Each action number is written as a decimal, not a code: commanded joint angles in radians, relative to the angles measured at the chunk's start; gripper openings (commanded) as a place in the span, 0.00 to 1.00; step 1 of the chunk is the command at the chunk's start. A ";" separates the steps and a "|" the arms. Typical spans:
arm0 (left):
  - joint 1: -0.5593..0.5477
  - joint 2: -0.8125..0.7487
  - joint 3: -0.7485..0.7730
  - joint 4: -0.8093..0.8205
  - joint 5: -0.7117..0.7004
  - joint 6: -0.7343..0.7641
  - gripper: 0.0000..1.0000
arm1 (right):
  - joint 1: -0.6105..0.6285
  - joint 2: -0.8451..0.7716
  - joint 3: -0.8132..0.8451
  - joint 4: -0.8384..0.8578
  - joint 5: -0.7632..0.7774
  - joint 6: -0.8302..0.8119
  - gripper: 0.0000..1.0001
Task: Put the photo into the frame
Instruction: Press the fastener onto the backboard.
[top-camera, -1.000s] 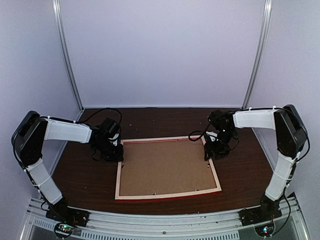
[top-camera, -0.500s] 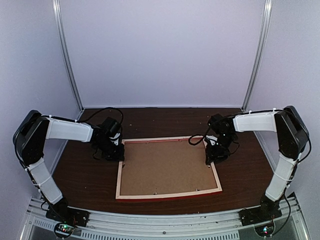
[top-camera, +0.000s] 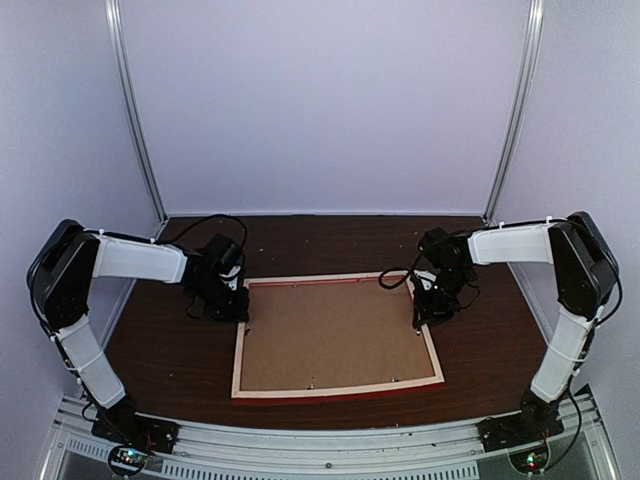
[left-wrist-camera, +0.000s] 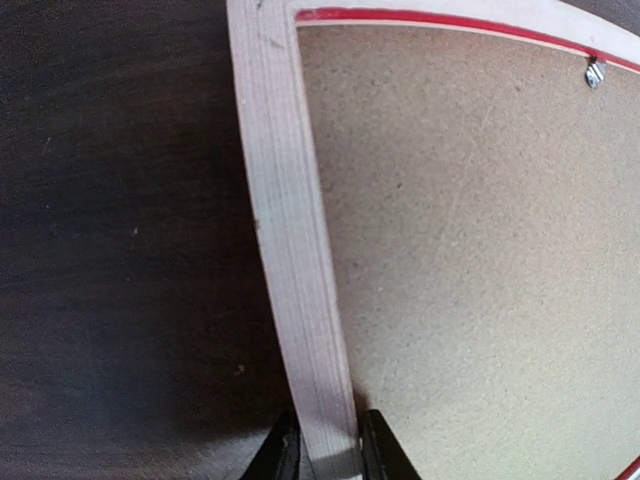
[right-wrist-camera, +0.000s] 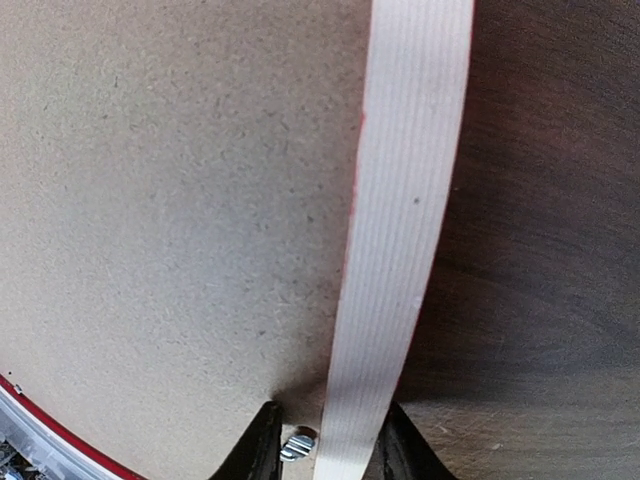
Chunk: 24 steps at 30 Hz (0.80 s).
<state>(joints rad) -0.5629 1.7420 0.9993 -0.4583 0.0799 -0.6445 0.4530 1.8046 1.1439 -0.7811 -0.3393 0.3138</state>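
Since a second ago the right pincer (top-camera: 433, 314) has edged a little outward and nearer along the frame's (top-camera: 340, 388) right rail, and its fingers have drawn closer together. The left arm and the frame itself lie as they did.

The frame rests back-up on the dark surface (top-camera: 165, 350), pale wood rails showing and a thin line of red at the near and far edges. The brown backing board (top-camera: 335, 335) fills its opening.

The left pincer (left-wrist-camera: 322, 442) is at the left rail, close to the far-left corner. It is clamped on the rail, one finger tight against each side.

The right pincer straddles the right rail close to the far-right corner. Its outer finger (right-wrist-camera: 400, 445) is at the rail's outer edge and the inner one stands over the board, with a small metal tab (right-wrist-camera: 298, 445) between it and the rail. Whether it actually grips the rail I cannot tell, as the fingers are cut off at the bottom of the wrist view.

Bare surface lies open outside both side rails and beyond the far rail. The near rail runs close to the surface's near edge.
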 joint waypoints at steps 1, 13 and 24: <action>-0.014 0.042 0.004 -0.006 0.023 0.022 0.23 | -0.007 -0.006 -0.021 0.031 -0.058 -0.011 0.33; -0.014 0.050 0.005 -0.006 0.021 0.023 0.23 | -0.033 -0.023 -0.062 0.049 -0.095 -0.022 0.29; -0.014 0.051 0.004 -0.004 0.021 0.023 0.23 | -0.048 -0.037 -0.082 0.042 -0.112 -0.037 0.34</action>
<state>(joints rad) -0.5629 1.7466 1.0065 -0.4671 0.0807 -0.6407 0.4068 1.7851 1.0855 -0.7208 -0.4301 0.2928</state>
